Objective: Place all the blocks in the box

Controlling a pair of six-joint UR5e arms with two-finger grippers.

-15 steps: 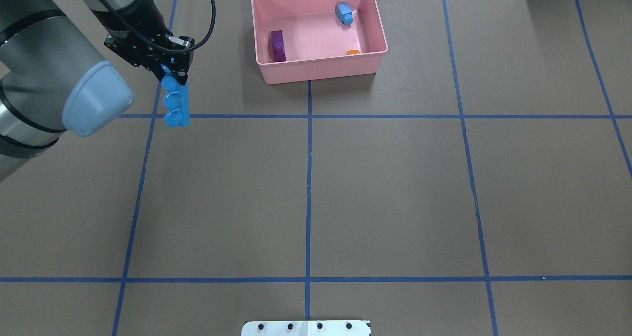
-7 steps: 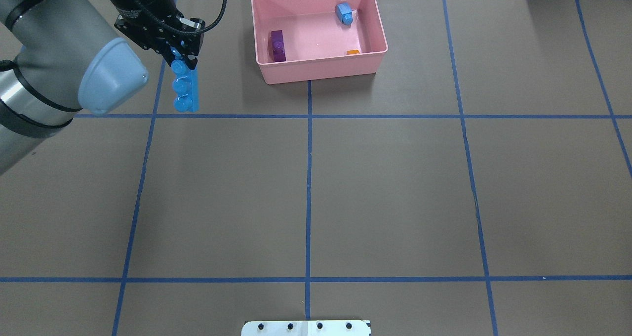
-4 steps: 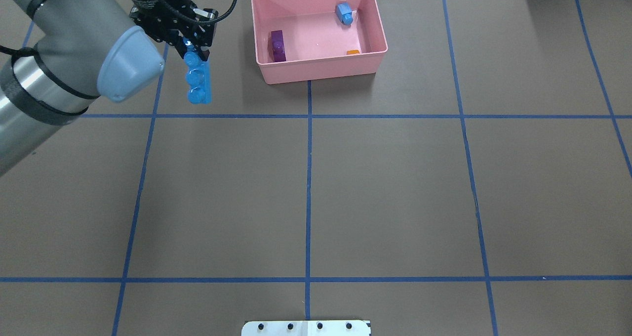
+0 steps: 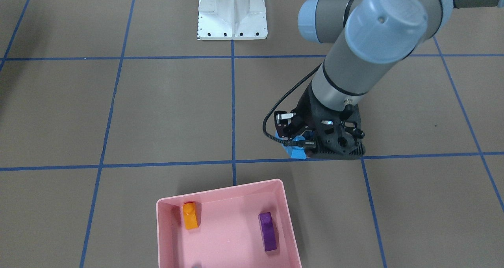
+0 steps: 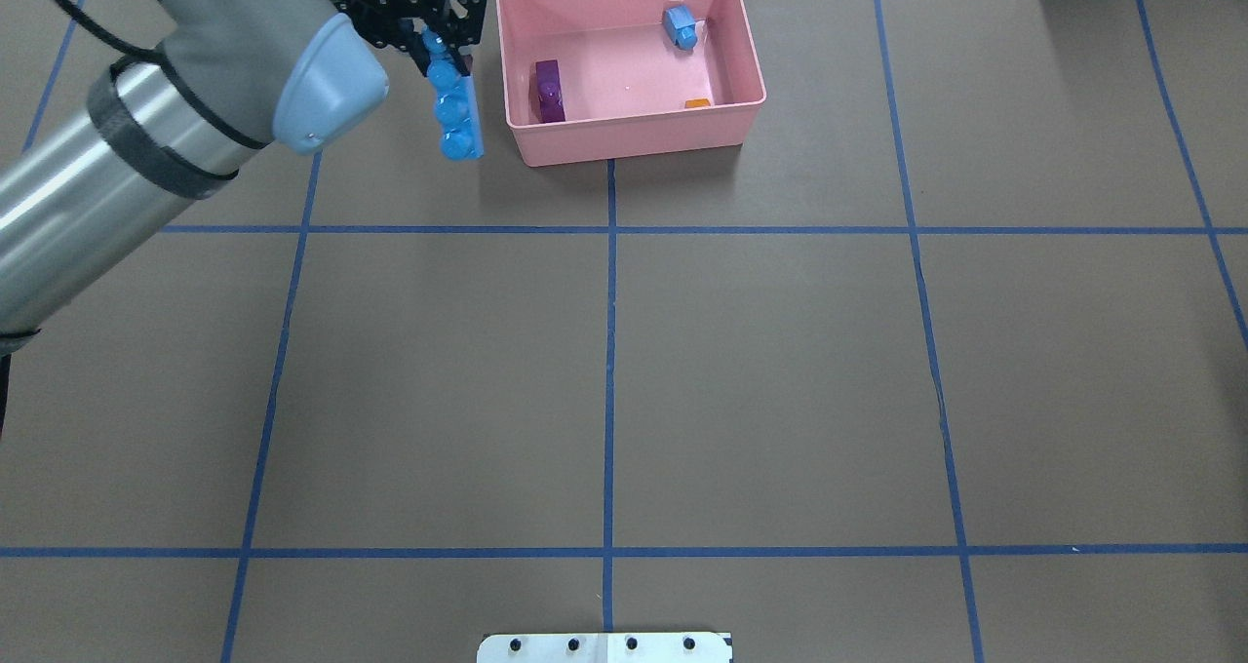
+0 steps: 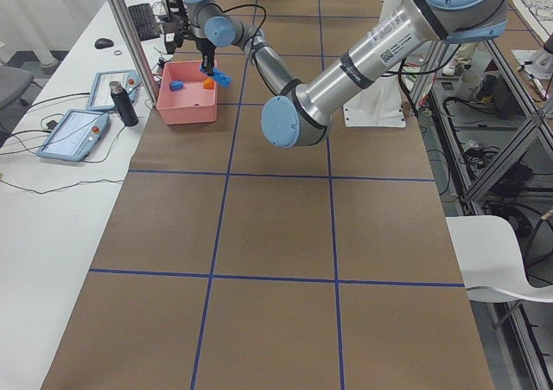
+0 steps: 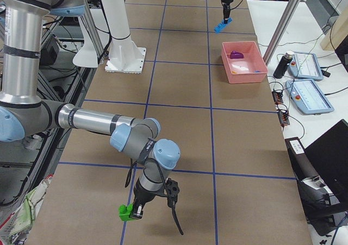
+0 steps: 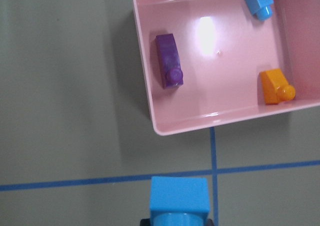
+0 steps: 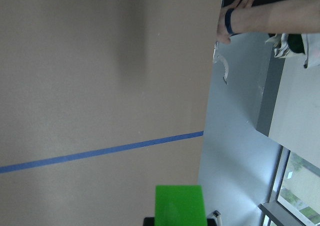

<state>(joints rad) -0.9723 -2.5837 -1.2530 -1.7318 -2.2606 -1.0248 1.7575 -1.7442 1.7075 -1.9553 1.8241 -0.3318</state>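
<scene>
The pink box [image 5: 634, 142] sits at the far side of the brown table [image 5: 780, 380], straddling one of the blue tape lines [image 5: 610, 351], and three blocks lie on its floor, well apart from one another. The purple block [image 5: 549, 90] lies on its side close to the wall on the robot's left. The small blue block [image 5: 680, 26] lies tilted near the far wall, toward the right corner. The orange block [image 5: 697, 103] lies tight against the wall nearest the robot, also toward the right; the wrist view shows its single stud pointing sideways. The left gripper [image 5: 436, 44] is clamped on the upper end of the long blue block [image 5: 456, 117], which hangs down from the fingers with its studs facing the robot's left. This block is outside the box, just beside the left wall and off the table; the left wrist view shows it short of the box's near-left corner, with the tape crossing under it. Far from there, near the table edge on the robot's right, the right gripper [image 7: 136, 209] points down and is closed on the green block [image 7: 125, 213], which shows end-on between the fingers in the right wrist view, with bare brown table and one tape line beneath
</scene>
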